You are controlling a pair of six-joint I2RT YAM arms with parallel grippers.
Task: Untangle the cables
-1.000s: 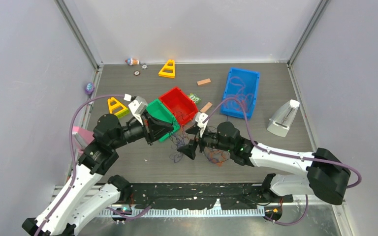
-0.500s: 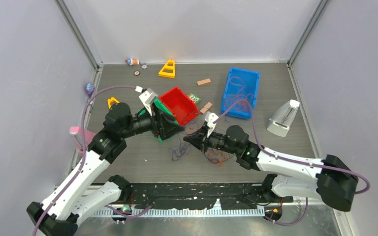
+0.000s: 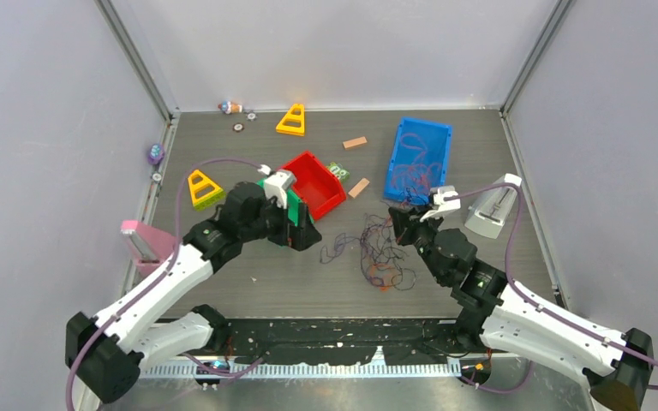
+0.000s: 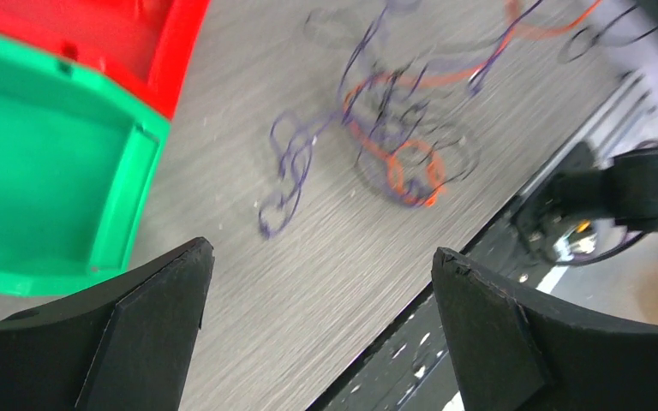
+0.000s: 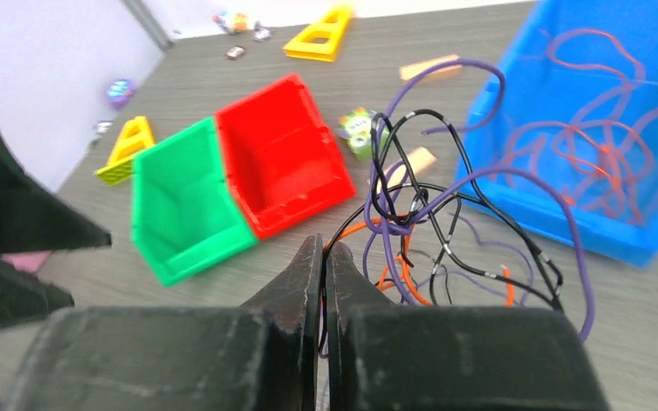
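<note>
The right gripper (image 5: 321, 245), pinched tight on strands of the cables (image 3: 379, 253), has swung right toward the blue bin (image 5: 617, 244), stretching the tangle across mid-table, while the left gripper (image 4: 319, 253), fingers apart and empty, hovers near the green bin (image 4: 141, 188), so the knot is probably loosening.

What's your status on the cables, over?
Left gripper open, empty, beside green bin. Right gripper shut on cables, strands raised. Tangle unresolved; nothing blocking.

The cables (image 3: 375, 257) lie between left gripper (image 3: 307, 235) and right gripper (image 3: 397, 219)
</note>
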